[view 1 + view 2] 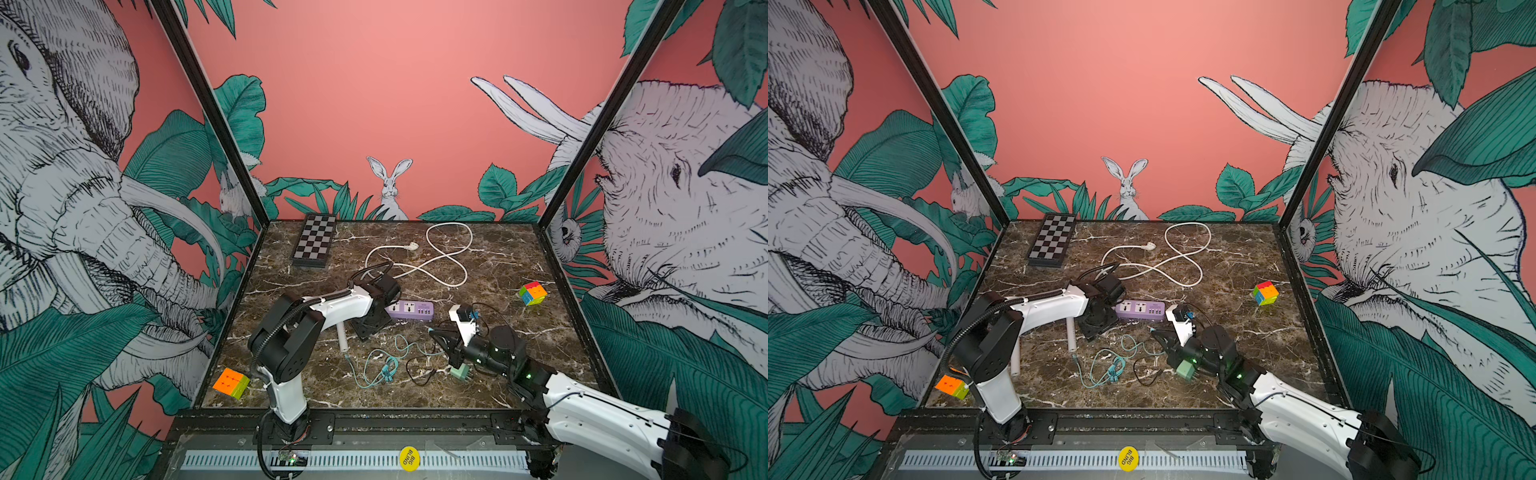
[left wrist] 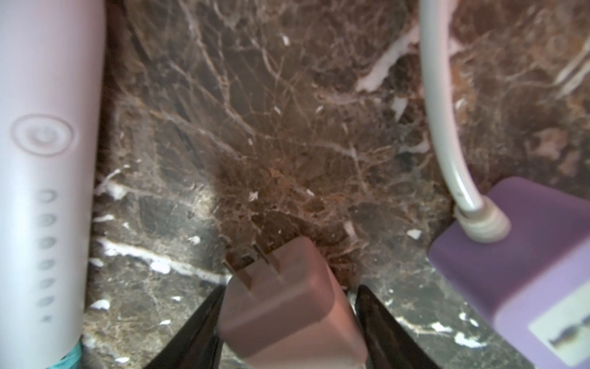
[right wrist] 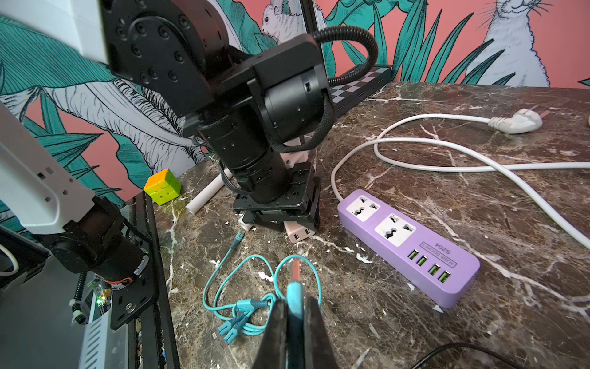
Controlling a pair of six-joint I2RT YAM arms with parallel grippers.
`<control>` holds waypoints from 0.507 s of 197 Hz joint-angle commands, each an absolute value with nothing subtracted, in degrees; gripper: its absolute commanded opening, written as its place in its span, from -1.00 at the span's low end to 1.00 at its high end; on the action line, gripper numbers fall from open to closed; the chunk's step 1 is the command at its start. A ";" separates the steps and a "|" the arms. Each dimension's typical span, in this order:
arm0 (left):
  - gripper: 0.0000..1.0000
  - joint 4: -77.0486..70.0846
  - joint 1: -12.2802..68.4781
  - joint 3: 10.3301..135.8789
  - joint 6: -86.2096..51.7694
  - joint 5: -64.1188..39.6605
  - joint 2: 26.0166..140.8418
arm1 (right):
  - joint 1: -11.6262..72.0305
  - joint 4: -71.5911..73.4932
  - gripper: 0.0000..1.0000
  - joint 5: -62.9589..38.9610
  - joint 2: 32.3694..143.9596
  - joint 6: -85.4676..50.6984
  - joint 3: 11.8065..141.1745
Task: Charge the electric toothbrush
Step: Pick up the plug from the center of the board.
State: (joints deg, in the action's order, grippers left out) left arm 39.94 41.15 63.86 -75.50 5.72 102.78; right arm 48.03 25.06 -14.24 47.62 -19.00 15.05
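as it lies flat, toothbrush white, cylindrical

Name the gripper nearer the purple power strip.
Left. The left gripper straddles a pink adapter beside the power strip at its cord end; the right gripper, clamping a teal cable, stands off its USB end.

We see the white electric toothbrush lying flat, left of middle. The purple power strip lies near, to its right. The teal cable curls below.
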 commanded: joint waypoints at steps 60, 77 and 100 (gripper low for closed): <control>0.05 39.66 40.96 65.28 -73.26 6.95 104.41 | 48.70 28.80 -1.00 -15.30 48.16 -18.50 14.42; 0.04 39.59 40.96 65.39 -72.95 6.68 104.74 | 48.78 28.76 -1.00 -15.31 48.25 -18.50 14.42; -0.04 39.53 40.96 65.64 -72.25 6.26 105.35 | 48.87 28.75 -1.00 -15.21 48.25 -18.49 14.35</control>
State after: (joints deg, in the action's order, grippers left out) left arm 39.72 41.10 64.79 -73.25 5.89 103.68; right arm 48.40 25.93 -14.59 48.27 -18.98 15.05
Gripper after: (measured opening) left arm 0.498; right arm 0.074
